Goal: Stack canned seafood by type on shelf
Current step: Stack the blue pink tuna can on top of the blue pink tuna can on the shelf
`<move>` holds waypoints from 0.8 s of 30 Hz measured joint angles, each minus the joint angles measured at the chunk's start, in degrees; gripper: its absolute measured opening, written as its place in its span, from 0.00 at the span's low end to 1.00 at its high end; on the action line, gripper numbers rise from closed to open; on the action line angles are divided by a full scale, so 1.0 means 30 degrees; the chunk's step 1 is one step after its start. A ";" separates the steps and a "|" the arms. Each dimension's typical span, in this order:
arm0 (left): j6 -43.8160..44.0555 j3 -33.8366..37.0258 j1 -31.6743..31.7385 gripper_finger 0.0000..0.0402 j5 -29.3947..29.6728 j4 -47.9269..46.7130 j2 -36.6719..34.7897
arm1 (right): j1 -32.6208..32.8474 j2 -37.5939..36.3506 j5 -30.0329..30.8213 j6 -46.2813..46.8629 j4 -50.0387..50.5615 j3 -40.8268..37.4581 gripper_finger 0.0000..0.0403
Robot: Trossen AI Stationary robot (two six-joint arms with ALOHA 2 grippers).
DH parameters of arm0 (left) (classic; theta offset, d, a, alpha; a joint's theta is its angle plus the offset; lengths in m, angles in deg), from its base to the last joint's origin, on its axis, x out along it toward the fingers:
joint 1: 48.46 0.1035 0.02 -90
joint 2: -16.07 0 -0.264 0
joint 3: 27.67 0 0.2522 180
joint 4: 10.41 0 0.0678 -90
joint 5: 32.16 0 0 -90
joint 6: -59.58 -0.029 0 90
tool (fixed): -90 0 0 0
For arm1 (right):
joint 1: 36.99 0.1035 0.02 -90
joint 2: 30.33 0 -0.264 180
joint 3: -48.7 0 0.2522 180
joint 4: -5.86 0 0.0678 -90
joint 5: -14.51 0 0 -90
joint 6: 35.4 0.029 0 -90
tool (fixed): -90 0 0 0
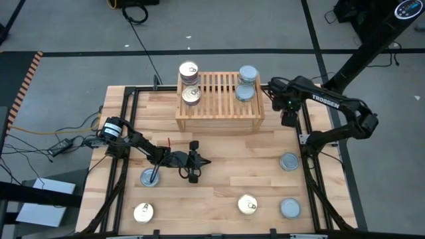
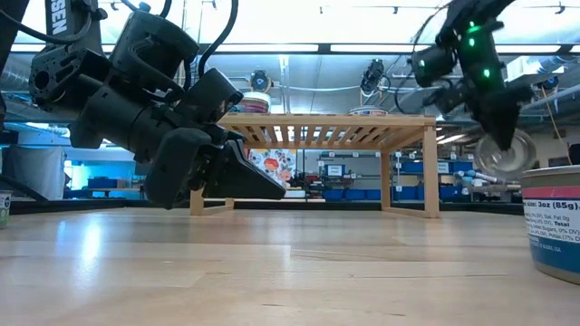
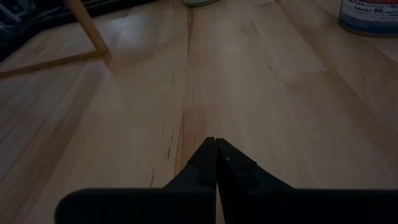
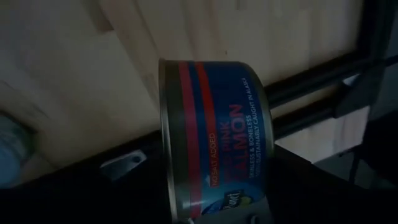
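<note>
Right claw (image 2: 497, 136) grips a salmon tin (image 4: 214, 143); left claw (image 3: 216, 144) rests closed, empty.

From overhead I get even, soft light — the table (image 1: 219, 159) reads clearly and the arms throw only faint shadows on the planks. At table height, ceiling strip lights glare behind the shelf (image 2: 317, 127), and the wood shows a pale sheen near the left gripper (image 2: 263, 186), which looms dark and backlit. The left wrist feed is dim, darkening at its corners. My right wrist feed is darkest — the tin (image 4: 211, 137) fills it, its label legible, the background blurred.
</note>
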 joint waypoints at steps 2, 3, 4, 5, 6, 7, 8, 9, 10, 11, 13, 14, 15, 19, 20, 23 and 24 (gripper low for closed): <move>-0.0007 0.0000 0.0007 0.01 0.0000 0.0013 0.0000 | 0.0692 0.0000 -0.0003 0.0926 0.0715 0.0930 0.48; -0.0036 0.0000 0.0003 0.01 0.0000 0.0027 0.0000 | 0.1066 0.0000 -0.0003 0.1368 0.1053 0.1392 0.48; -0.0044 0.0000 0.0000 0.01 0.0000 0.0028 0.0000 | 0.1483 0.0000 -0.0007 0.1810 0.1411 0.1860 0.48; -0.0048 0.0000 0.0004 0.01 0.0000 0.0032 0.0000 | 0.1936 0.0000 0.0000 0.2271 0.1788 0.2324 0.48; -0.0051 0.0000 0.0007 0.01 0.0000 0.0039 0.0000 | 0.2386 0.0000 -0.0009 0.2711 0.2192 0.2840 0.48; -0.0054 0.0000 0.0005 0.01 0.0000 0.0043 0.0000 | 0.2817 0.0000 -0.0018 0.3178 0.2593 0.3336 0.48; -0.0058 0.0000 0.0007 0.01 0.0000 0.0043 0.0000 | 0.3274 0.0000 -0.0022 0.3664 0.2974 0.3816 0.48; -0.0058 0.0000 0.0007 0.01 0.0000 0.0043 0.0000 | 0.3709 0.0000 -0.0029 0.4150 0.3324 0.4268 0.48; -0.0058 0.0000 0.0000 0.01 -0.0001 0.0046 0.0000 | 0.4124 0.0000 -0.0044 0.4642 0.3557 0.4672 0.48; -0.0066 0.0000 0.0000 0.01 0.0000 0.0056 0.0000 | 0.4541 -0.0014 -0.0080 0.5122 0.3557 0.5013 0.48; -0.0066 0.0000 0.0002 0.01 0.0000 0.0102 0.0000 | 0.5301 -0.0058 -0.0332 0.5858 0.3456 0.5560 0.48; -0.0066 0.0000 0.0004 0.01 0.0000 0.0155 0.0000 | 0.5657 -0.0058 -0.0556 0.6124 0.3516 0.5787 0.48; -0.0066 0.0000 0.0000 0.01 0.0000 0.0181 0.0000 | 0.5995 -0.0075 -0.0655 0.6419 0.3535 0.5978 0.48; -0.0066 0.0000 0.0000 0.01 0.0000 0.0174 0.0000 | 0.7061 -0.0087 -0.0724 0.7549 0.3554 0.6396 0.48; -0.0067 0.0000 0.0000 0.01 0.0000 0.0174 0.0000 | 0.7302 -0.0087 -0.0743 0.7866 0.3540 0.6474 0.48; -0.0069 0.0000 0.0000 0.01 0.0000 0.0174 0.0000 | 0.8069 -0.0087 -0.1143 0.8694 0.3542 0.6642 0.48; -0.0073 0.0000 0.0000 0.01 0.0000 0.0177 0.0000 | 0.8341 -0.0080 -0.1305 0.8968 0.3542 0.6699 0.48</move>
